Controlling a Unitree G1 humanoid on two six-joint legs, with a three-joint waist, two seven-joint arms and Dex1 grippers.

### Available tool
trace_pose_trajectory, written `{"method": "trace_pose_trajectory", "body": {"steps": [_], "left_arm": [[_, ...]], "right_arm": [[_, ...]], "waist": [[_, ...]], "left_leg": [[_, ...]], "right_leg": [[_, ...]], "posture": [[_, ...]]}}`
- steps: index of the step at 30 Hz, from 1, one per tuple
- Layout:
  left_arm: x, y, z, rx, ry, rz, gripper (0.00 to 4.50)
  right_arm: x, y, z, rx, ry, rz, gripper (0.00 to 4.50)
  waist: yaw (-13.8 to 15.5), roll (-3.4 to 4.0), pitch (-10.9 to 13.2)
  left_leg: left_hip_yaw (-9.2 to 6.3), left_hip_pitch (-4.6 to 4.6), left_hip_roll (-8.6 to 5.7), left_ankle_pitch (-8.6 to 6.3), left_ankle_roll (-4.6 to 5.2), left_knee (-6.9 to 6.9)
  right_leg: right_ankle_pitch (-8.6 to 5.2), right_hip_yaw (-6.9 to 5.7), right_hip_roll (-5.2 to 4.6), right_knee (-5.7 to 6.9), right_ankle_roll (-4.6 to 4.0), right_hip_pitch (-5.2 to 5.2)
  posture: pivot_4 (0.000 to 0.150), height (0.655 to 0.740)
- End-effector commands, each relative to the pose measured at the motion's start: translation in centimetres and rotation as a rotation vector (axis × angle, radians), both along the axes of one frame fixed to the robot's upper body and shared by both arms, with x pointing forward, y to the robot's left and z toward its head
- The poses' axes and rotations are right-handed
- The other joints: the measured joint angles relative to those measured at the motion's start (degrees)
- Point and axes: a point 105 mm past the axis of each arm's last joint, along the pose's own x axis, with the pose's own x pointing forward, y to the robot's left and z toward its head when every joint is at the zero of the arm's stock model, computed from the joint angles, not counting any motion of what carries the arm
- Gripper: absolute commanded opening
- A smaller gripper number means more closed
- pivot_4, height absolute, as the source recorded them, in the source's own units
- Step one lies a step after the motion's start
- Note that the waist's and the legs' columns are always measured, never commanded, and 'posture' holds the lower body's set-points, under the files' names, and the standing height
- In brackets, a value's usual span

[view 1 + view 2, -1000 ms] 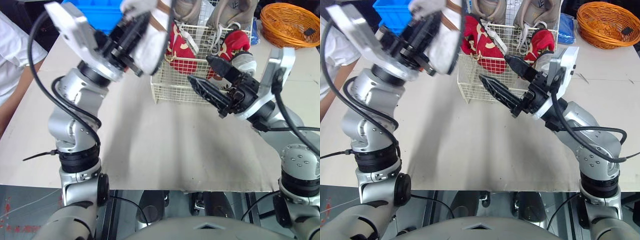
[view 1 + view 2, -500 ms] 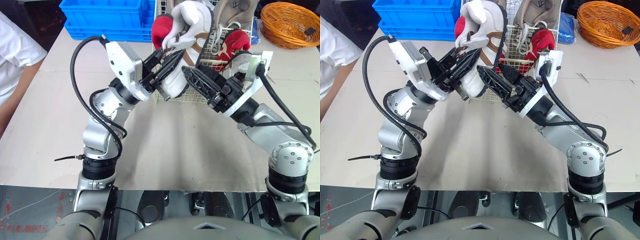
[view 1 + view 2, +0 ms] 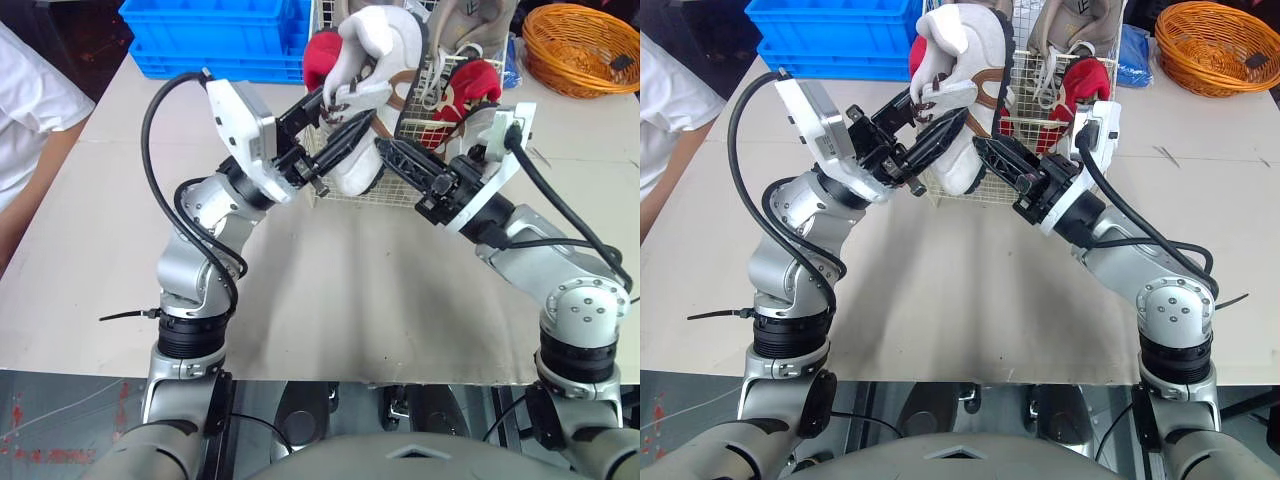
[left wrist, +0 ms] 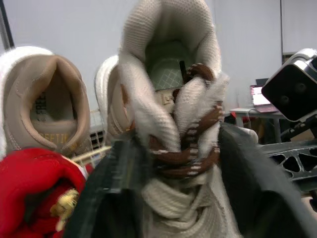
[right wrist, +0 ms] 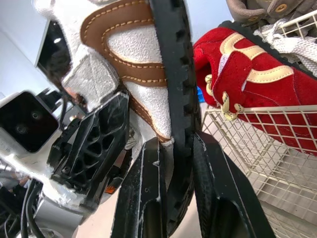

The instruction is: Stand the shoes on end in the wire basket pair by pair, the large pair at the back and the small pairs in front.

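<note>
Left gripper (image 3: 340, 120) is noted opening around the laced upper of a white shoe (image 3: 378, 55), which is held on end at the front left corner of the wire basket (image 5: 267, 158); whether it is inside cannot be told. The right gripper (image 3: 392, 152) is narrowed onto its black ridged sole. Counted in the basket: two red suede shoes (image 3: 478, 80), two tan shoes (image 3: 470, 20) behind. A blue plastic crate (image 3: 215, 35) and an orange woven basket (image 3: 585, 45) are set beyond. Left wrist view: brown laces and a white mesh collar are recorded between the fingers (image 4: 116, 186). Right wrist view: silvery leather with brown stitched trim is seen, the sole pinched between both fingers (image 5: 143, 198). One second earlier the right fingers were spread, apart from the shoe, which was held left of the basket.
</note>
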Motion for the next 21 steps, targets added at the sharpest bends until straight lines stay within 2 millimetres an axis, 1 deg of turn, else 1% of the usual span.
{"method": "trace_pose_trajectory", "body": {"steps": [1,4,7,11,14,17,18,19,21], "left_arm": [[-1.4,1.4,2.6,-0.032,-0.003,-0.076,3.11],[-1.9,2.1,2.9,-0.009,0.052,-0.141,3.11],[-2.1,2.4,2.7,0.025,0.115,-0.179,3.11],[-2.0,2.1,2.1,0.085,0.172,-0.22,3.11],[-1.8,1.9,1.6,0.131,0.191,-0.228,3.11],[-1.3,1.8,1.5,0.147,0.202,-0.235,2.29],[-1.3,1.8,1.5,0.159,0.201,-0.239,1.85],[-1.2,1.7,1.4,0.172,0.202,-0.244,1.23],[-0.9,1.7,1.1,0.195,0.207,-0.24,0.41]], "right_arm": [[-0.3,-1.7,0.6,-0.028,-0.071,-0.016,0.01],[-0.7,-1.9,0.3,-0.055,-0.092,0.012,0.01],[-1.1,-1.7,-0.1,-0.081,-0.112,0.038,0.01],[-1.6,-1.4,-0.6,-0.125,-0.143,0.078,0.01],[-2.2,-1.1,-0.6,-0.142,-0.173,0.114,0.01],[-2.6,-1.0,-0.8,-0.167,-0.189,0.138,0.01],[-2.7,-1.0,-0.8,-0.175,-0.194,0.144,0.01],[-2.8,-0.9,-0.9,-0.183,-0.199,0.149,0.01],[-3.0,-0.9,-0.9,-0.19,-0.208,0.161,0.01]], "waist": [[-0.03,0.01,0.0],[-0.12,0.02,0.01],[-0.07,0.04,0.02],[0.1,0.03,0.02],[0.07,0.04,0.02],[0.05,0.04,0.03],[0.05,0.04,0.03],[0.05,0.04,0.03],[0.05,0.04,0.03]], "left_leg": [[-0.01,0.0,0.0,0.0,0.0,-0.02],[0.0,0.02,0.0,0.0,0.0,-0.05],[0.01,0.03,0.0,0.0,-0.01,-0.11],[0.01,0.03,-0.01,0.0,0.0,-0.1],[0.01,0.02,-0.02,0.0,0.0,-0.1],[0.01,0.03,-0.01,0.0,0.0,-0.11],[0.01,0.03,-0.01,0.0,0.0,-0.12],[0.01,0.03,-0.01,0.0,0.0,-0.12],[0.01,0.03,-0.01,0.0,0.0,-0.12]], "right_leg": [[0.0,0.0,0.0,0.0,0.0,0.0],[0.0,0.0,0.0,-0.01,0.0,-0.01],[0.0,0.02,0.0,-0.03,0.0,-0.01],[0.0,0.01,0.0,-0.06,0.0,0.0],[0.0,0.01,0.0,-0.06,0.0,0.0],[-0.01,0.02,0.01,-0.06,0.01,-0.01],[-0.01,0.02,0.01,-0.06,0.01,-0.01],[-0.01,0.02,0.02,-0.06,0.01,-0.01],[-0.01,0.02,0.01,-0.06,0.01,-0.01]], "posture": [[0.15,0.686],[0.15,0.686],[0.15,0.686],[0.15,0.686],[0.15,0.686],[0.15,0.686],[0.15,0.686],[0.15,0.686],[0.15,0.686]]}}
